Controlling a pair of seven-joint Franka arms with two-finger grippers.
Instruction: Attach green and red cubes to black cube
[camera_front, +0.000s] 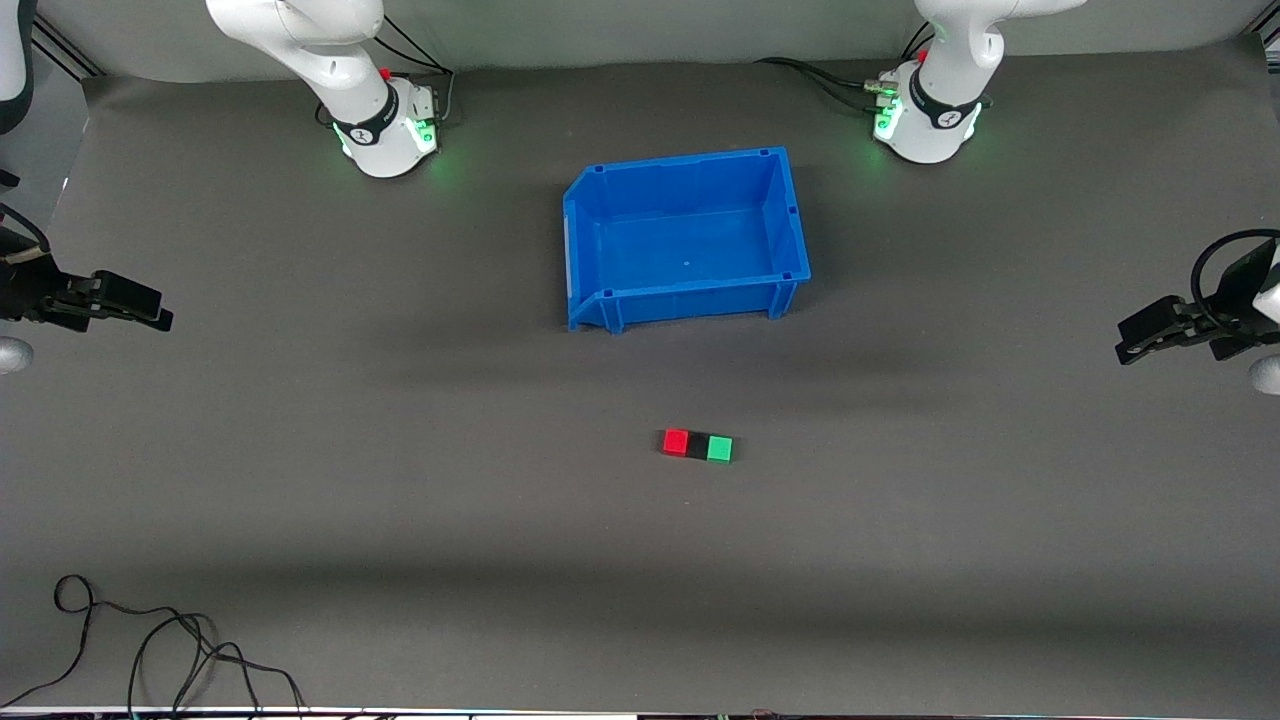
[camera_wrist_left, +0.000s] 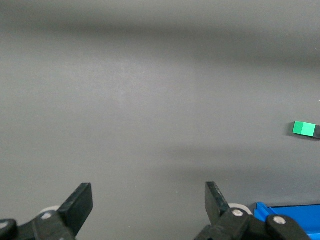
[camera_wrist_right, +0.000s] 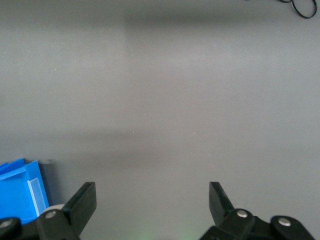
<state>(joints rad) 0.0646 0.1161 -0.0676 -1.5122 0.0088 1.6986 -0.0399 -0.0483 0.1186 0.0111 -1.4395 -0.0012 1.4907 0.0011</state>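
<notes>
My three small cubes sat joined in a tight row just below the centre of the front view, touching side to side: the red cube (camera_front: 676, 442) toward my right arm's end of the table, the black cube (camera_front: 698, 445) in the middle, and the green cube (camera_front: 720, 449) toward my left arm's end. The row lay on the grey table (camera_front: 300, 480), nearer to the front camera than the blue bin (camera_front: 590, 250), which stood apart from it in the upper middle of that frame, with nothing visible inside it.

My left gripper (camera_front: 1128, 348) hung at the right edge of the front view, at mid-height, over bare table and well apart from the cubes. In my left wrist view its fingers (camera_wrist_left: 80, 202) were spread wide with nothing between them; the green cube (camera_wrist_left: 304, 129) showed at the right edge of that frame and a corner of the bin (camera_wrist_left: 287, 212) at the lower right.

My right gripper (camera_front: 160, 318) hung at the left edge of the front view, at mid-height, likewise over bare table. Its fingers (camera_wrist_right: 82, 202) were spread apart and held nothing, and a corner of the bin (camera_wrist_right: 20, 192) showed at the lower left of my right wrist view.

A loose black cable (camera_front: 150, 640) lay coiled in the lower left corner of the front view.
</notes>
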